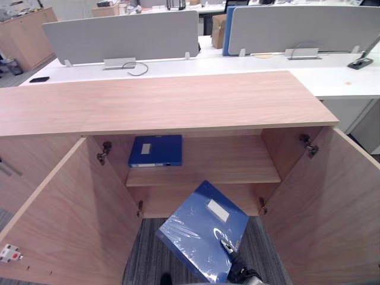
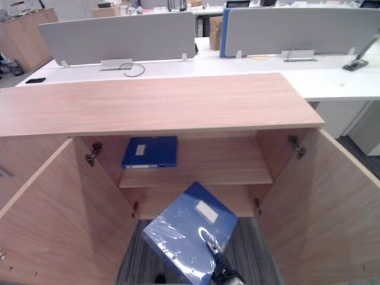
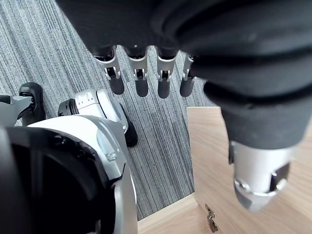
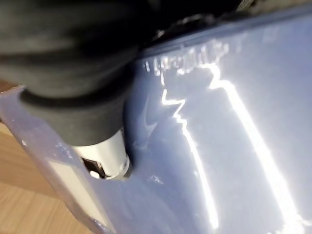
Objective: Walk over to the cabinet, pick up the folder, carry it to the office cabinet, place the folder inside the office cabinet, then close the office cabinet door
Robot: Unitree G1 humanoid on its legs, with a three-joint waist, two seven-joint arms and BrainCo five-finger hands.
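Grey striped carpet [image 1: 148,255] underfoot; white desks [image 1: 332,77] with grey dividers [image 1: 119,35] run across at 12 o'clock, behind the office cabinet [image 1: 160,101].

- Cabinet: pale wood, flat top. Both doors stand wide open, left door [image 1: 65,219] swung out toward 8 o'clock and right door [image 1: 332,202] toward 4 o'clock.
- One shelf [image 1: 225,160] shows inside. A second folder [image 1: 155,150], blue, lies flat at its 9 o'clock end, white label up.
- The folder [image 1: 199,228] is blue and glossy, with a white label [image 1: 218,210] on its cover. It is in the air at 6 o'clock, in front of the opening and below shelf level. It sits tilted, one corner pointing toward the cabinet, and is outside it, touching neither door.
- Right hand [image 1: 237,270] comes up from 6 o'clock and is clamped on the folder's right-hand edge. Its thumb [image 4: 105,156] presses down on the cover; the fingers are hidden beneath.
- Left hand [image 3: 139,73] hangs over the carpet beside a wooden cabinet panel, fingers straight and slightly apart, holding nothing.
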